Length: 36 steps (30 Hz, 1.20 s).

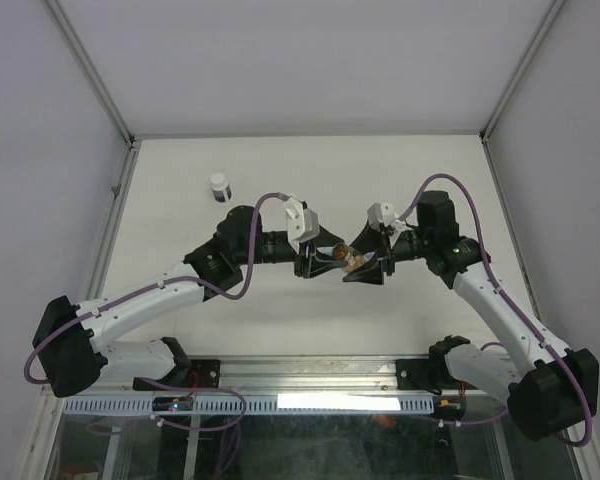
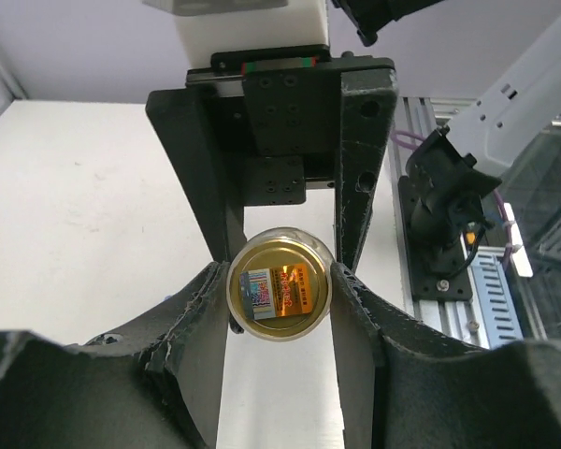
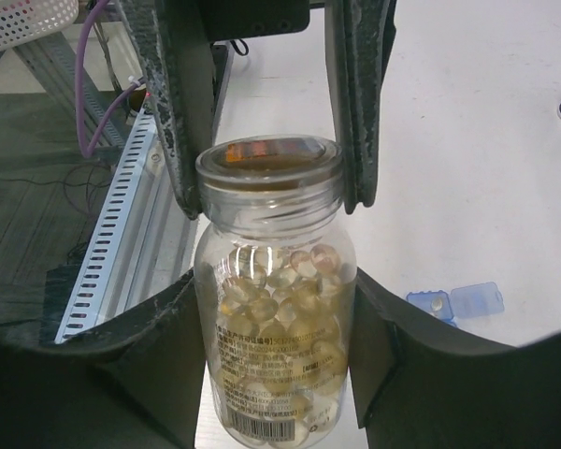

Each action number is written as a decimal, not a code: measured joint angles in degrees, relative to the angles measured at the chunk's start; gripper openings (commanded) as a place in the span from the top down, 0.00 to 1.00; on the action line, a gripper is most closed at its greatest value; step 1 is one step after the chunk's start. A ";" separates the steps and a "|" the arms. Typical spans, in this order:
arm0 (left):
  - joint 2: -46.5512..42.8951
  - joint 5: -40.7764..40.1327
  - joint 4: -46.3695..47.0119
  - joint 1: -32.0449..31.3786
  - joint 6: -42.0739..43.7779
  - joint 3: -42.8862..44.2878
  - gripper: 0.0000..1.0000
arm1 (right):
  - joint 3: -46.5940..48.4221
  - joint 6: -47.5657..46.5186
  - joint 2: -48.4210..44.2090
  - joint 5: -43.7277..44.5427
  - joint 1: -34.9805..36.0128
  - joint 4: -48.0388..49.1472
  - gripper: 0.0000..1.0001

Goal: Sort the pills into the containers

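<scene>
Above mid-table, you had the right gripper clamped round the clear bottle and the left gripper pinching its gold cap. Glossy, rounded amber pills sat mostly inside. Beside it on the table, the translucent blue organiser lay open, holding one small piece; sorting looked barely begun.

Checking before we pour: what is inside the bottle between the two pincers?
Rounded amber pills fill the clear bottle nearly to its shoulder. The lowest ones are blurred behind printed label text.
</scene>
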 measured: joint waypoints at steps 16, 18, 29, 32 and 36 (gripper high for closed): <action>-2.21 -0.52 3.41 1.14 0.46 -0.72 0.01 | 0.00 -0.35 -0.28 0.15 -0.52 0.63 1.00; -3.87 -1.88 3.65 1.14 0.46 -1.81 0.01 | 0.00 -0.35 -0.28 0.17 -0.52 0.61 1.00; -18.49 -13.66 5.81 1.01 -23.69 -10.56 0.18 | 0.00 -0.37 -0.15 1.22 -0.52 0.63 1.00; -17.81 -22.93 1.44 -2.16 -30.75 -8.94 0.17 | 0.00 -0.33 0.22 2.34 -0.52 0.66 1.00; -11.30 -34.60 -7.41 -9.90 -33.77 -2.40 0.19 | 0.00 -0.28 0.79 3.52 -0.55 0.66 1.00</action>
